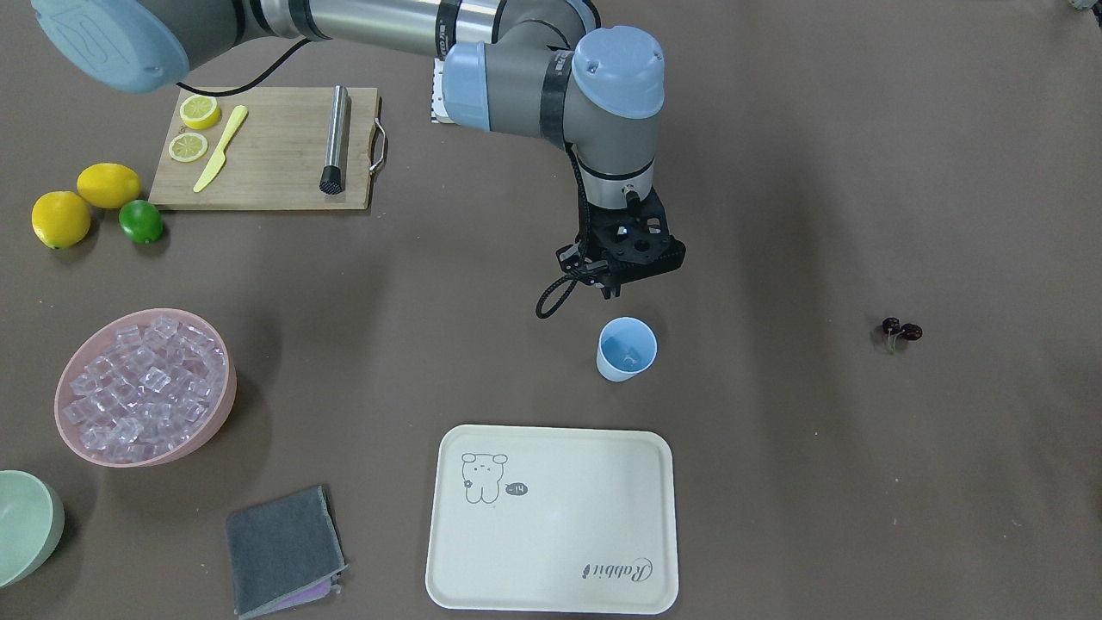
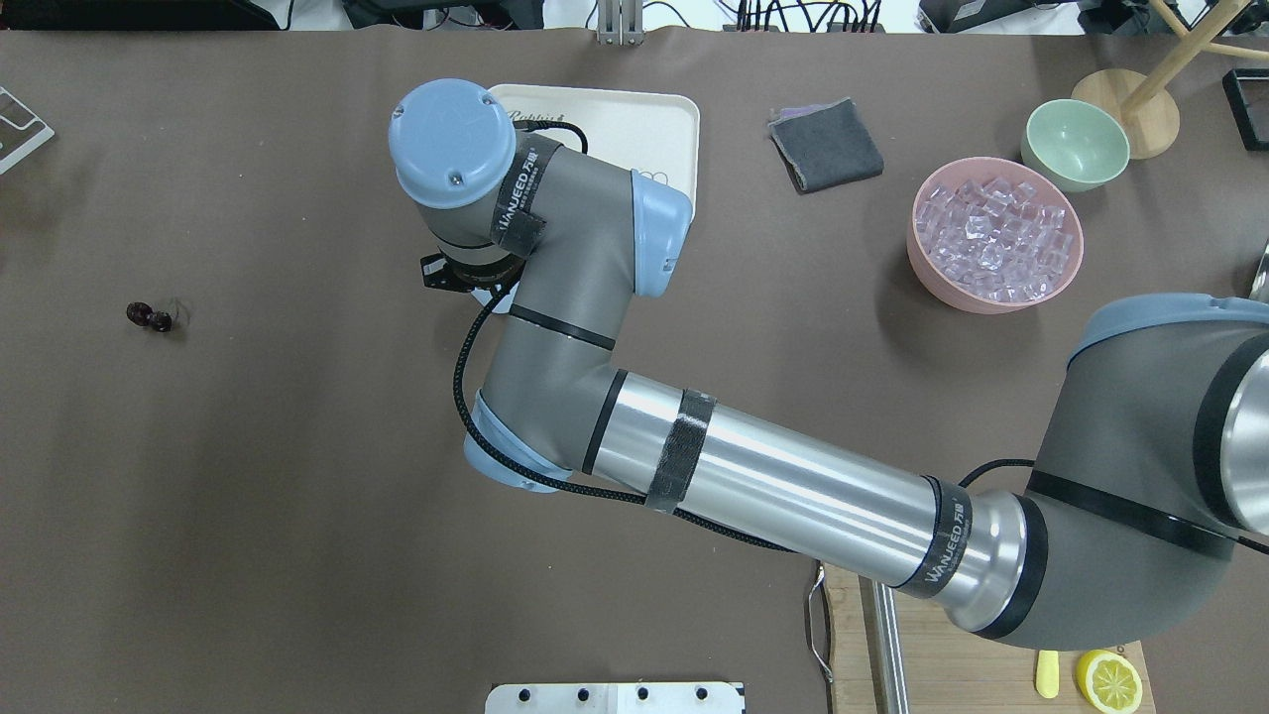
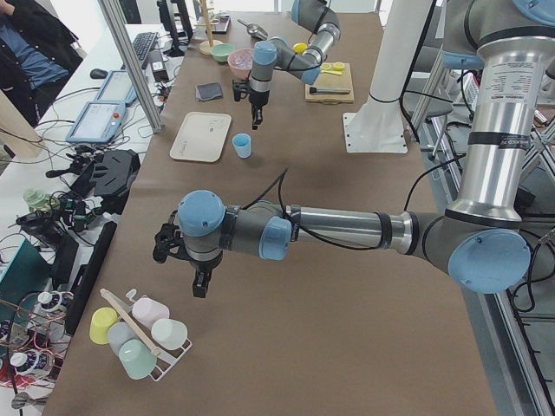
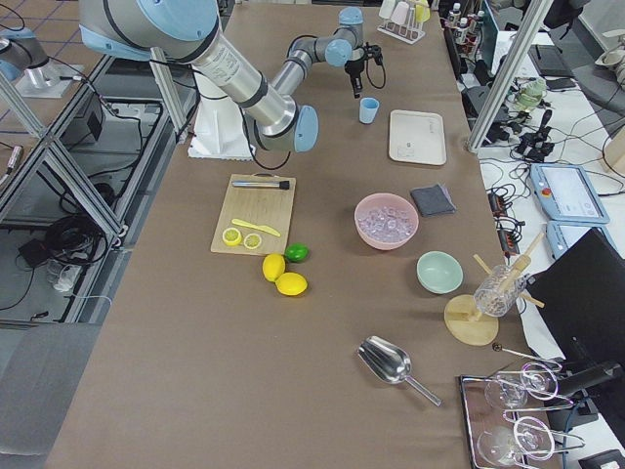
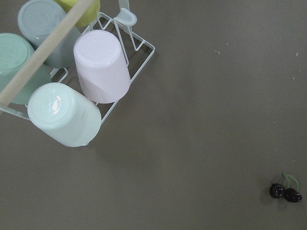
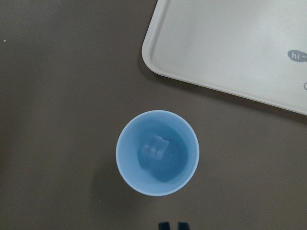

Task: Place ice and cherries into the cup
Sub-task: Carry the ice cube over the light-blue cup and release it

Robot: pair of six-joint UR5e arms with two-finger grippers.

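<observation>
My right claw (image 1: pixel 613 289) hovers just above the small light-blue plastic cup (image 1: pixel 627 349), tips seemingly pinched together, holding nothing. One clear ice cube (image 6: pixel 153 147) lies inside the cup; more cubes fill the pink bowl (image 1: pixel 228 398). The dark red cherries (image 1: pixel 900 330) lie on the brown surface (image 1: pixel 775 474), side by side. Left claw (image 3: pixel 199 284): empty; can't tell whether it's open or closed.
</observation>
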